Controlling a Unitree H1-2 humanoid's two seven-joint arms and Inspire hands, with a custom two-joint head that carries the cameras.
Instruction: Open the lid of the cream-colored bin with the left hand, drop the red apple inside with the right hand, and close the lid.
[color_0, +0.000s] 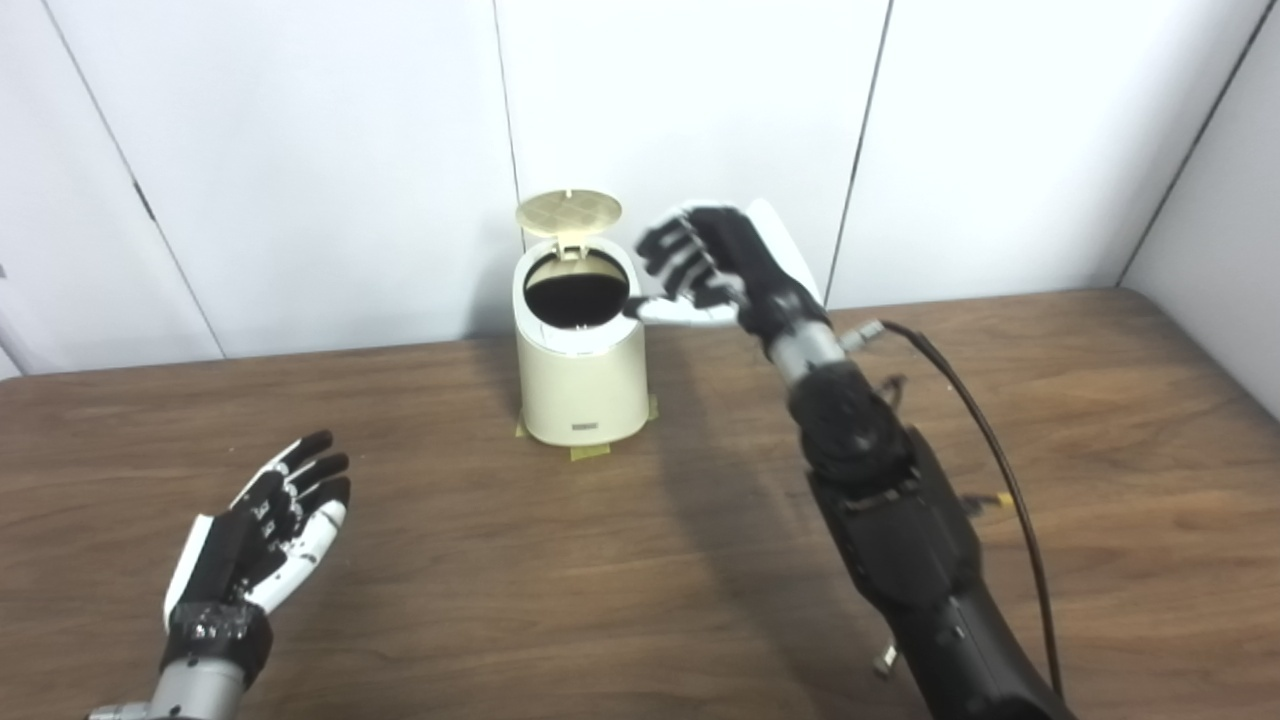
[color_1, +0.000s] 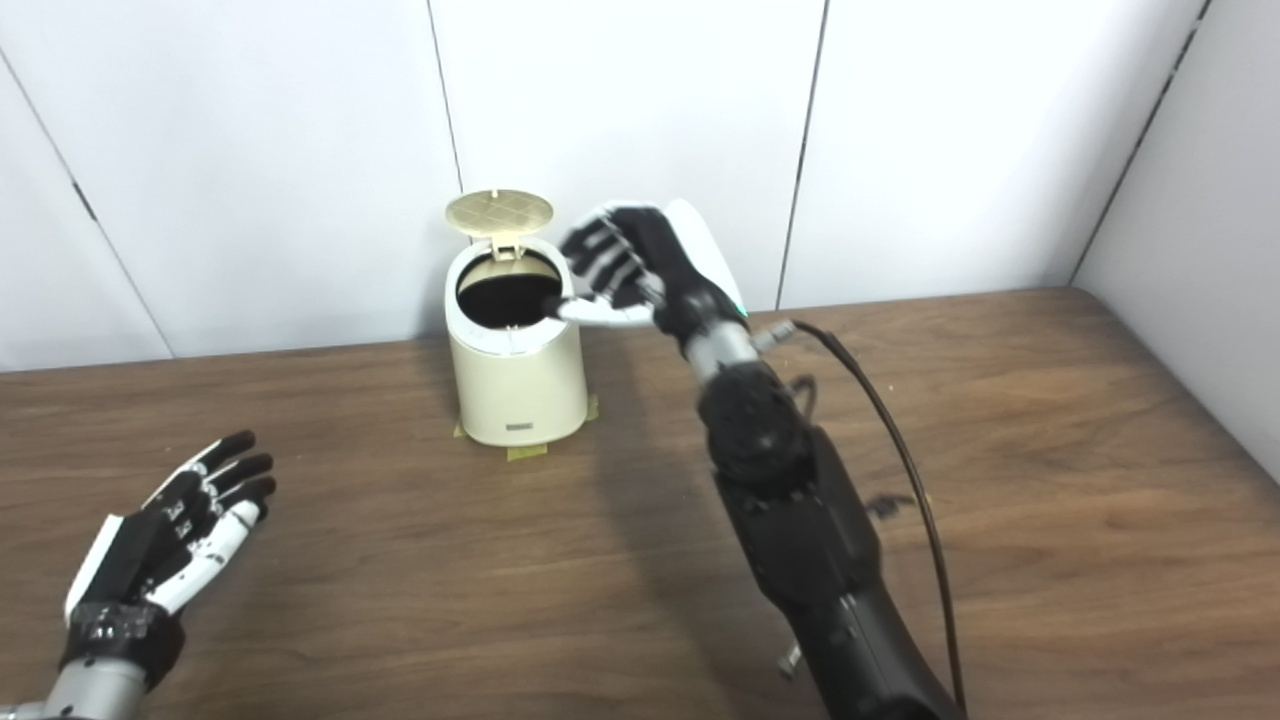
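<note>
Lid's up on the cream-colored cylindrical plastic bin (color_0: 581, 365), upper centre.
Left hand (color_0: 262, 535) spread, empty; right hand (color_0: 712, 268) empty, fingers (color_0: 668, 255) loosely curled. Light hinged round lid (color_0: 568, 211): push its rim.

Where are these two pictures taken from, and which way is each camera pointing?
Left eye view: sits on the robot's head, looks down and forward over the table at the cream-colored bin, lid up; the left hand and right hand reach in from below.
Right eye view: sits just beside it, facing the same way; the bin appears further left.
Shared: bin, both hands, table and white wall. No apple shows in either.
</note>
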